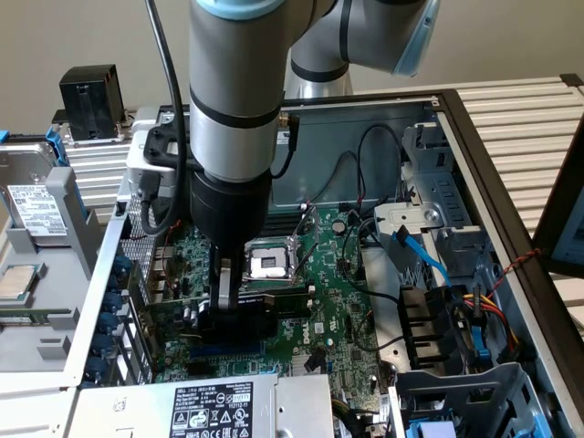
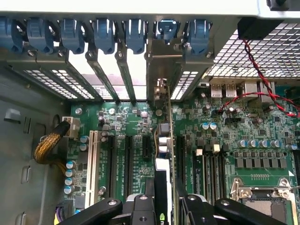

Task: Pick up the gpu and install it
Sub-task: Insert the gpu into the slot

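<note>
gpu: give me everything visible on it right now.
The gpu is a short green circuit-board card with a black cooler shroud and a silver end bracket. It stands on edge over the motherboard, bracket at the case's rear slot openings. The gripper grips it, a finger on each face. Whether it is seated in a slot can't be told.

Inside the open computer case (image 1: 319,137) lies a large green motherboard (image 1: 342,310) with a CPU socket (image 1: 271,263), a blue cable (image 1: 422,255) towards the exterior view's right, and blue slot latches (image 2: 105,35) lining one case wall.
</note>
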`<action>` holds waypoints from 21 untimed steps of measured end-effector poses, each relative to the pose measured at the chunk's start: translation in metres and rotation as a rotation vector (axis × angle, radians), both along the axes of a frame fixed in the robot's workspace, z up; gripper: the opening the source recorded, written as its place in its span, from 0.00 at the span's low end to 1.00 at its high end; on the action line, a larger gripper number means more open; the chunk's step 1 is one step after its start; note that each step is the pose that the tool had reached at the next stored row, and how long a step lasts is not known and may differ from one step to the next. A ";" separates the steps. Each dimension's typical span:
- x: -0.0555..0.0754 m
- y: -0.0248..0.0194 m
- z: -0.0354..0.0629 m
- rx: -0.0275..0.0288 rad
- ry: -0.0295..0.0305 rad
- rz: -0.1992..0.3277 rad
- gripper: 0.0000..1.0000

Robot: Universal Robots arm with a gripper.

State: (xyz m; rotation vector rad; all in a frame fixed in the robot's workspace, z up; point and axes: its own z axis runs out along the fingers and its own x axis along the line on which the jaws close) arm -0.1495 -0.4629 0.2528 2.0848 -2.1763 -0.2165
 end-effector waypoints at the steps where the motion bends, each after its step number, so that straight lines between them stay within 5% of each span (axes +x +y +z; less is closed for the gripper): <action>1: 0.000 -0.0003 0.0000 -0.0001 0.0003 0.000 0.27; 21: 0.003 -0.0029 0.0002 0.0000 0.0015 -0.002 0.27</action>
